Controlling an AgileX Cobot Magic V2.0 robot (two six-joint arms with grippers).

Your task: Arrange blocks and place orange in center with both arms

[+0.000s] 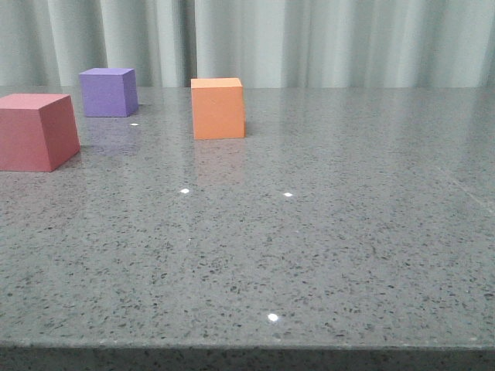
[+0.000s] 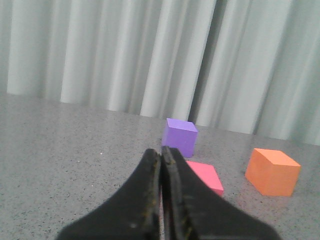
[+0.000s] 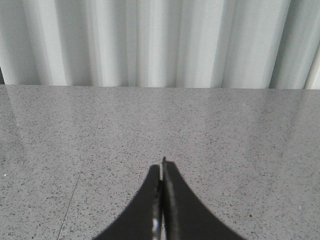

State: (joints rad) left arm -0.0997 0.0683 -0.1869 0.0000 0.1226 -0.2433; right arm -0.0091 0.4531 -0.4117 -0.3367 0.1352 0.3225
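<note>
Red-pink cube (image 1: 35, 131) sits nearest on the grey speckled table (image 1: 309, 255), at the left edge. Behind it stands the purple cube (image 1: 108, 92); the orange cube (image 1: 217, 107) sits apart to their right, near the curtain (image 1: 348, 39). Left gripper (image 2: 161, 156) and right gripper (image 3: 163, 165) both have fingers pressed together, holding nothing.

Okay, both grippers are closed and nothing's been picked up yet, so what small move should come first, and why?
Probably open the left gripper: its jaws are shut with nothing between them, and the red-pink cube sits just beyond it. The right gripper, also shut, sees only bare table.
</note>
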